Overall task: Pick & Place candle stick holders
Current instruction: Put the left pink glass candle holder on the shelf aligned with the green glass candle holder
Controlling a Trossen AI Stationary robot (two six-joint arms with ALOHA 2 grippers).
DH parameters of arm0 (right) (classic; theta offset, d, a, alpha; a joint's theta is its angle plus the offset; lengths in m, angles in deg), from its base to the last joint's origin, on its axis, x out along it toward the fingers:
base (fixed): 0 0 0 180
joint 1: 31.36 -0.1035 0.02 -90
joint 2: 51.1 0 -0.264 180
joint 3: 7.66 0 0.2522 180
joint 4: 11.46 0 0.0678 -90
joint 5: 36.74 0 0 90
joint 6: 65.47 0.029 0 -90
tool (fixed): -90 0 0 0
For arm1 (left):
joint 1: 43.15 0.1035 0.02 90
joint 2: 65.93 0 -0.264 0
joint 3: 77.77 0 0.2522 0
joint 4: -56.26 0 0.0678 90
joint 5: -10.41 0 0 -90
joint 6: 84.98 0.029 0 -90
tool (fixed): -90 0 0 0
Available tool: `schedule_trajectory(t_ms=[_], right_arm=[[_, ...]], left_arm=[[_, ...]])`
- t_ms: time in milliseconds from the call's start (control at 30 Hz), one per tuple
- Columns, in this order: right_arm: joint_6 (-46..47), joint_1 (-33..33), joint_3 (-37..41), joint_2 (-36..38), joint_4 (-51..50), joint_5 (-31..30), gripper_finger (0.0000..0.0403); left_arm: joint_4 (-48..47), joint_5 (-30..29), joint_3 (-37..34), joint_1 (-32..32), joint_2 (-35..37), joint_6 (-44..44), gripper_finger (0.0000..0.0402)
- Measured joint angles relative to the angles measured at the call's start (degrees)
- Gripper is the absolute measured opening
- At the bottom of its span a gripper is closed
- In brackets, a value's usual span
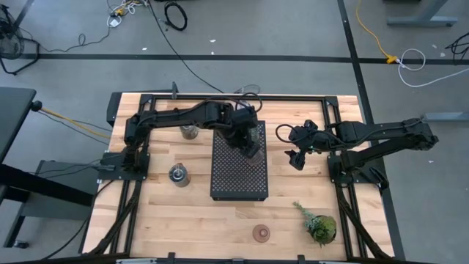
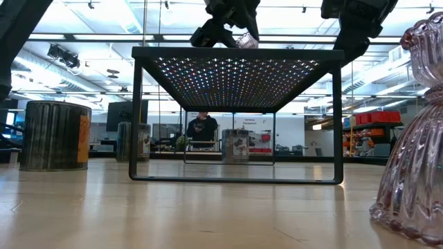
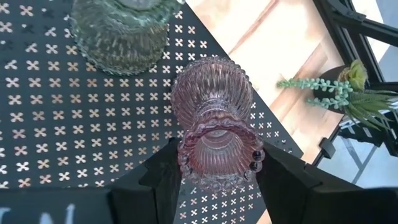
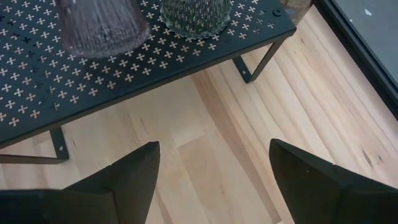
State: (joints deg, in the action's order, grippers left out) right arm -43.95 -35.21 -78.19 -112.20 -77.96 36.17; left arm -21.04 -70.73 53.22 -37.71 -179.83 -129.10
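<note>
Wooden slats of the table (image 1: 161, 213) are carrying the black tray (image 1: 238, 176) at the centre, as you are seeing from above. Your left gripper (image 3: 217, 163) is reaching over the tray's far end and is clenching a pink glass holder (image 3: 214, 121) by its beaded rim, base just above the tray beside a pale green glass holder (image 3: 121, 34). Your right gripper (image 4: 214, 165) is hovering with fingers spread, gripping nothing, just beside the tray's right edge. Two metal holders (image 1: 178, 174) are standing left of the tray, another pinkish holder (image 1: 261, 233) is sitting near the front edge, and a plant sprig (image 1: 316, 222) is lying at the front right.
</note>
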Motion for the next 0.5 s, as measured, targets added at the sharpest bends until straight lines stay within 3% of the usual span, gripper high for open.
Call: schedule_trajectory(t_ms=[500], right_arm=[[-1.0,0.0,0.0,0.0,0.1,-0.5,0.0302]], left_arm=[[-7.8,-4.8,9.6,1.4,0.0,1.3,0.0187]])
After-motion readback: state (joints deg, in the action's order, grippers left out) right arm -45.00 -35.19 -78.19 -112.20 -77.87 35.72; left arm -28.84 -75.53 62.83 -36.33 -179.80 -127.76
